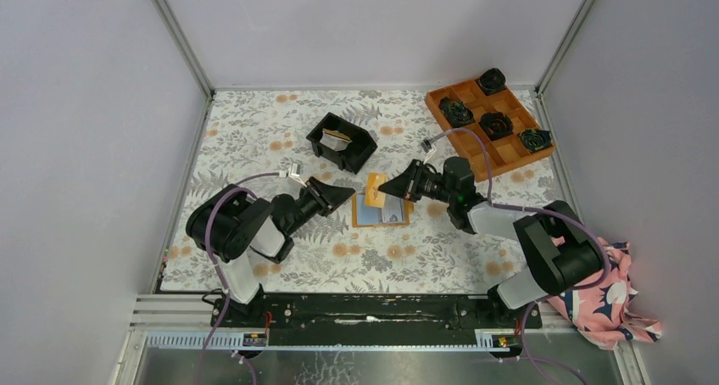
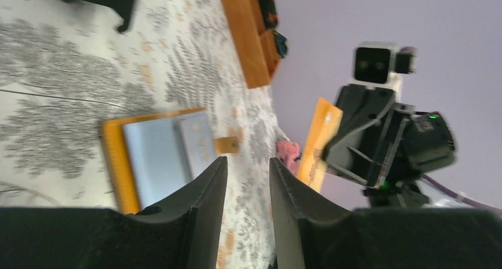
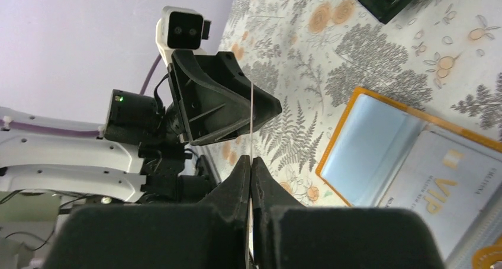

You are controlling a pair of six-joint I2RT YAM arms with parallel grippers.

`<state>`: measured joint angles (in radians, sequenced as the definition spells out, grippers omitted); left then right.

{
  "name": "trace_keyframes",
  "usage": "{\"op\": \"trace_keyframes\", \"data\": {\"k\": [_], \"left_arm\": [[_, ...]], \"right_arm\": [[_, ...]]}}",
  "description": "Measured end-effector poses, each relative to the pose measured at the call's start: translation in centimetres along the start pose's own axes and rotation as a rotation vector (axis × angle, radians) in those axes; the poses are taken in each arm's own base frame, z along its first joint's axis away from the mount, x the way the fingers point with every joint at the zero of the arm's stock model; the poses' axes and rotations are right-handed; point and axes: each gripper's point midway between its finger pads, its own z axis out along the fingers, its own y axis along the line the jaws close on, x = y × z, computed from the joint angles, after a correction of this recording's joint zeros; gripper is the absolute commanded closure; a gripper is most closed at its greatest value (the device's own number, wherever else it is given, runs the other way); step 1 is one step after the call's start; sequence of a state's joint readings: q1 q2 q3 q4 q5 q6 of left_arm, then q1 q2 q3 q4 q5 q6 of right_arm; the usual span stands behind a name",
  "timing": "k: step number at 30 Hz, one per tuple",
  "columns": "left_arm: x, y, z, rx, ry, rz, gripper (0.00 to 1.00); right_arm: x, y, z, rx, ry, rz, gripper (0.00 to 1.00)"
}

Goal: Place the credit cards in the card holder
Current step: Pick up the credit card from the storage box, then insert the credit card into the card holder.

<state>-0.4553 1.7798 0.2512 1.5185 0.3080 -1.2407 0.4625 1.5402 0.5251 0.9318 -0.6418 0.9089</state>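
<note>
Fabric (image 1: 606,304), pink floral and soft, is bunched at the near right corner. The table (image 1: 280,139) has a grey fern and orange blossom print.

The left tool (image 1: 339,193) is matte black, with its fingers spread and nothing between them. The right tool (image 1: 392,186) faces it tip to tip, fingers pressed together and pinching a thin stiff tan card (image 1: 376,187). The card is held edge-on above the holder's left half. Its long axis looks roughly upright, though the wrist view is blurred.

The card holder (image 1: 386,214) lies open and flat just under both tools, with an orange-tan border and smooth light blue pockets. Its long axis runs left-right. A silvery card (image 3: 435,189) marked VIP sits in one pocket. There is bare table on its near side.

Farther back, well apart from the holder, is a rigid rectangular black bin (image 1: 360,147) with pale cards (image 1: 337,139) inside. An orange tray (image 1: 507,150) with square cells and dark rosettes (image 1: 496,125) sits in the far right corner.
</note>
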Motion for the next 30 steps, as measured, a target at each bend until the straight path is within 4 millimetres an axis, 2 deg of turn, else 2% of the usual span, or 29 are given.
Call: {"op": "trace_keyframes", "data": {"k": [3, 8, 15, 19, 30], "left_arm": [[-0.4, 1.4, -0.4, -0.049, -0.015, 0.015, 0.61], [0.0, 3.5, -0.7, -0.129, 0.007, 0.067, 0.73], [0.2, 5.5, -0.6, -0.240, 0.048, 0.149, 0.85], [0.5, 6.3, -0.4, -0.297, 0.077, 0.198, 0.88], [2.1, 7.5, 0.5, -0.397, 0.159, 0.299, 0.94]], "right_arm": [[-0.5, -0.3, 0.1, 0.057, 0.013, -0.041, 1.00], [-0.7, -1.9, 0.3, 0.167, 0.067, -0.077, 1.00], [1.9, -6.3, -0.1, 0.315, 0.182, -0.032, 1.00], [3.3, -8.1, -0.5, 0.367, 0.234, 0.000, 1.00], [3.3, -9.8, -0.4, 0.405, 0.258, 0.019, 1.00]]}}
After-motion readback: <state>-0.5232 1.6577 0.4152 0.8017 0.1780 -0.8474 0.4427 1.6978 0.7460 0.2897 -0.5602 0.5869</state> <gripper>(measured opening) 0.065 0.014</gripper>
